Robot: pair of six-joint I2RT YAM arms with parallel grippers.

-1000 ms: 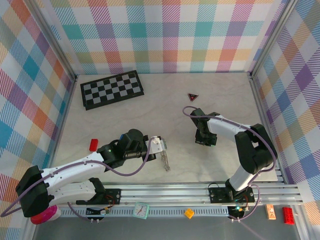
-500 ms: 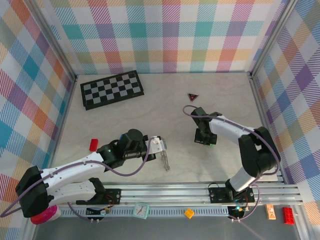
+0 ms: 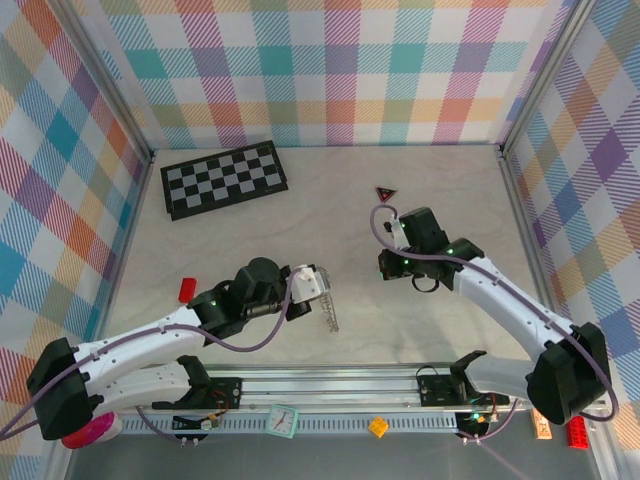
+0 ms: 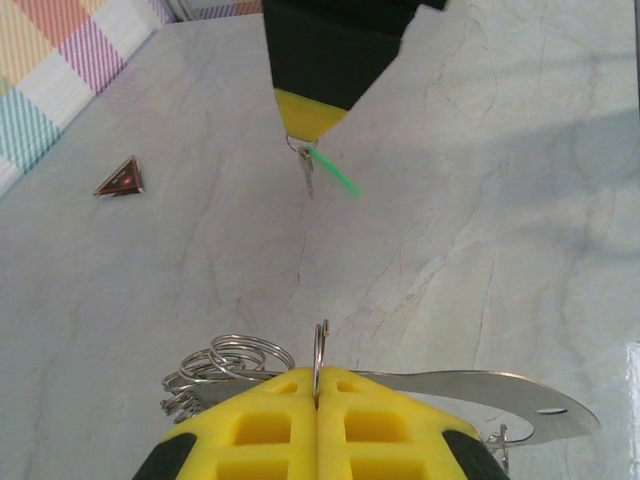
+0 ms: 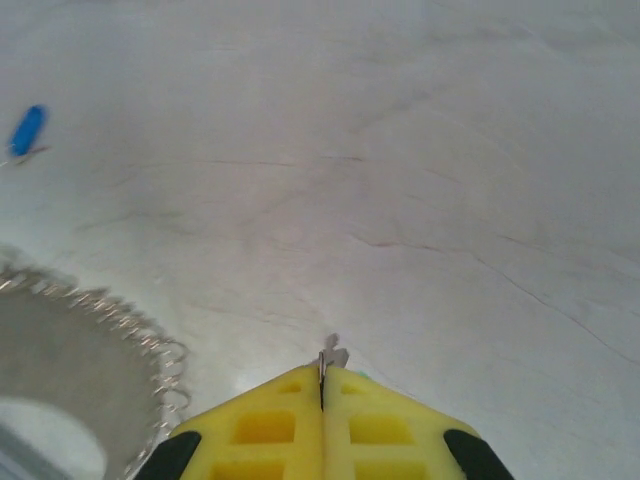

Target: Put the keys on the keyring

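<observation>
I see a pale marbled tabletop (image 3: 450,200) boxed in by plaid walls (image 3: 330,70), with a checkerboard (image 3: 224,178) at its far left. My left gripper (image 4: 317,385) is pressed together, pinching the keyring (image 5: 60,350) above the near middle. Facing it, my right gripper (image 5: 322,378) is also clamped and pinches the dangling green key (image 4: 330,172). The blue key (image 5: 27,128) lies on the surface.

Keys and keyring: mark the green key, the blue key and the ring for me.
green key (image 4: 335,173), left wrist view, on its green plastic head.
blue key (image 5: 27,128), right wrist view, on its blue head.
keyring (image 5: 70,350), right wrist view, on the flat silvery band inside the beaded edge.
</observation>
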